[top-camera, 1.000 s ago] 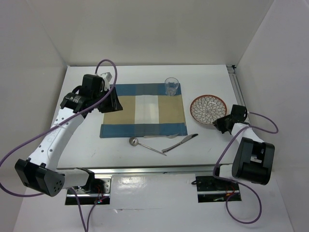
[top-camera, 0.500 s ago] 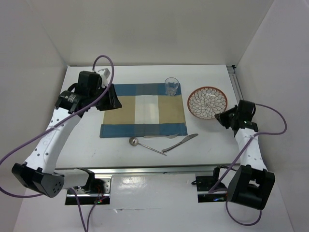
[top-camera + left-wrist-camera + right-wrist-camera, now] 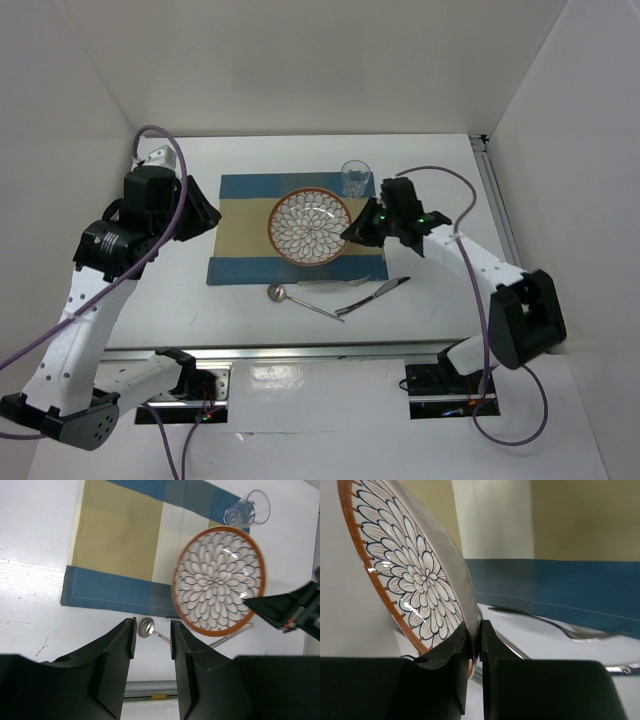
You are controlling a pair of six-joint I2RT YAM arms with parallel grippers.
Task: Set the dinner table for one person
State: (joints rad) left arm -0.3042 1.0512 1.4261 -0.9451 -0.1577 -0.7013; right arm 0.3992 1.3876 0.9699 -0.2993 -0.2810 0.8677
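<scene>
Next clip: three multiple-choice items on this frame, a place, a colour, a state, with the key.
1. Where is the clear drinking glass? A) at the far right corner of the blue-and-tan striped cloth placemat B) left of the placemat C) off its near left corner
2. What colour is the rim of the round flower-patterned ceramic plate? A) green B) orange-brown C) black
3. What is the right gripper doing? A) hanging open and empty B) out of view C) shut on the plate's rim
Key: 1 A, it stands at that corner; 2 B, the rim band is orange-brown; 3 C, it pinches the tilted plate's edge.
</scene>
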